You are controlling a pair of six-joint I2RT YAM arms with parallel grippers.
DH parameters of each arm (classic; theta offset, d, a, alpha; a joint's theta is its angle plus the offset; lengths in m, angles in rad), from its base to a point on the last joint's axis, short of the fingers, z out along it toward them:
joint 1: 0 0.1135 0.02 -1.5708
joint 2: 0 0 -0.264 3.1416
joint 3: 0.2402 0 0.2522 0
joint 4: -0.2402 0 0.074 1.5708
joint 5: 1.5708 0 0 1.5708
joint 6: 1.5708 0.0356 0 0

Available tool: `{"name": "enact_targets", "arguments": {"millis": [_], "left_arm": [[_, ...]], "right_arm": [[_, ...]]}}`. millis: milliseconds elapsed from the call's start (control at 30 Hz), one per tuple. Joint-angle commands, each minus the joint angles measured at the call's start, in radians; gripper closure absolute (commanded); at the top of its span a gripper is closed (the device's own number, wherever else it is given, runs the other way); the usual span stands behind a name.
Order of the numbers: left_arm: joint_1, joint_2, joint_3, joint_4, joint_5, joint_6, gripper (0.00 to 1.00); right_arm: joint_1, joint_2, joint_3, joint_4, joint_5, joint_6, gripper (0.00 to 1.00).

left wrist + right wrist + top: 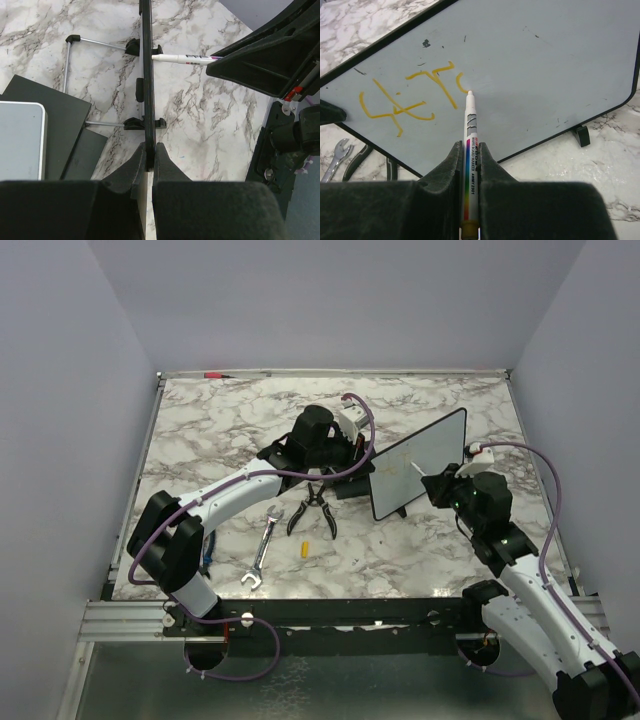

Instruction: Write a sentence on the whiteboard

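The whiteboard [420, 475] stands upright on its black feet near the table's middle right, face toward the right arm. My left gripper [350, 440] is shut on its black frame [146, 100], seen edge-on in the left wrist view. My right gripper [440, 485] is shut on a white marker [470, 150] with a rainbow stripe. The marker tip touches the board's face [530, 65]. Yellow handwritten strokes [407, 100] of the sentence run across the board's left part, ending at the tip. The marker also shows past the frame in the left wrist view [185, 59].
A wrench [262, 550], black-handled pliers [312, 508] and a small yellow cap [303, 548] lie on the marble table in front of the board. A black block with a grey pad [20, 140] sits left of the board's stand. A red marker [213, 374] lies at the far edge.
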Motion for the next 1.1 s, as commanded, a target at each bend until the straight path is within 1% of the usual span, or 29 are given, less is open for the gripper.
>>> {"name": "enact_targets", "arguments": {"millis": [0,367,867,1067], "left_arm": [[-0.018,-0.016,0.021,-0.028,0.044,0.016,1.0],[-0.017,-0.014,0.02,-0.029,0.046,0.017,1.0],[-0.018,-0.01,0.021,-0.03,0.05,0.016,1.0],[-0.019,-0.011,0.021,-0.029,0.052,0.015,1.0]], "right_arm": [[0.0,0.01,-0.001,-0.014,0.067,0.014,0.99],[0.0,0.01,0.039,0.025,0.061,-0.007,0.99],[0.0,-0.017,0.049,0.056,0.003,-0.027,0.99],[0.0,-0.004,0.054,0.062,-0.012,-0.031,0.99]]}}
